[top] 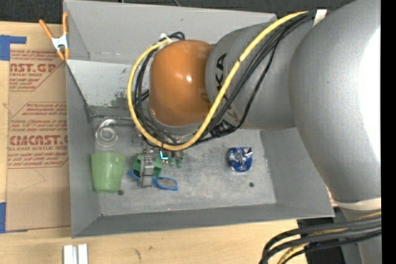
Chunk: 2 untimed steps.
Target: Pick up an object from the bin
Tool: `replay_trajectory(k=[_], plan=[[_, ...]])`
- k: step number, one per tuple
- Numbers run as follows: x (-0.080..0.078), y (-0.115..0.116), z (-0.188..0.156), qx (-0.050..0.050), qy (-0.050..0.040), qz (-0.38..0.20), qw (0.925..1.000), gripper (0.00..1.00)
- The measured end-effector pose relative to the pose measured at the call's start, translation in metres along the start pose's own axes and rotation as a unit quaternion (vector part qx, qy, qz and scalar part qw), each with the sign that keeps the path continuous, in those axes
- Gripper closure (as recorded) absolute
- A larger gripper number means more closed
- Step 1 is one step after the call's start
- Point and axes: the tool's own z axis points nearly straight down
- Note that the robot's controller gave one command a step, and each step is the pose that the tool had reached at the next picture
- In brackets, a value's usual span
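1. Over by the bin's (185,210) left wall there's a clear cup (106,133), with a pale green cup (107,171) just below it.
2. A small green-and-grey thing (145,169) sits mid-floor toward the near edge, with a blue loop (164,183) touching it. It's just down-left of the claw (163,156), so I'd guess that's the target.
3. The claw's tucked under the orange cover (179,86), so I can't tell if it's apart or together.
4. A crumpled blue wrapper (239,158) lies off to the right, well apart.

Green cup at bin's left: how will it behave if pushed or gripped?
The green cup seems to lie on its side, so a push would likely roll it in a curve, given its taper. It looks thin and translucent: probably light, and may flex under a squeeze.
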Motion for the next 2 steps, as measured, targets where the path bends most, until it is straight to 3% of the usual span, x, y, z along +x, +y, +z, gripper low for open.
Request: replay_trajectory(k=[1,2], plan=[[0.0051,-0.0490,0.0870,0.001,0.0005,0.039,0.9992,0.00],[0.0054,-0.0478,0.0874,-0.001,-0.0031,0.039,0.9992,0.00]])
